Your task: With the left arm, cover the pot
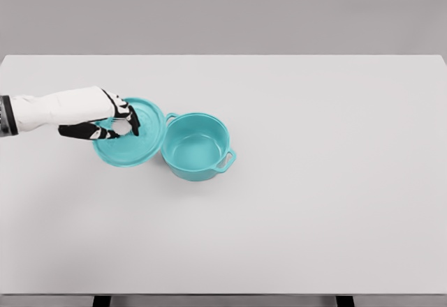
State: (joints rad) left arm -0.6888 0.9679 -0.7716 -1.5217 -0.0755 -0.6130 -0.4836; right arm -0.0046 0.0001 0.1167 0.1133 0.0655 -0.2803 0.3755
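Observation:
A teal pot (198,155) with two side handles stands uncovered on the white table (314,181), left of the middle. Its teal lid (143,146) is just to the left, its right edge close against the pot's rim, and it tilts its top face toward the camera. My left hand (115,124) comes in from the left edge and sits over the lid's centre. Its thumb and fingers (131,120) are curled around the spot where the knob is, which shows between them. The right arm does not show.
The table's far edge runs across the top of the view and its near edge along the bottom. Nothing else lies on the table.

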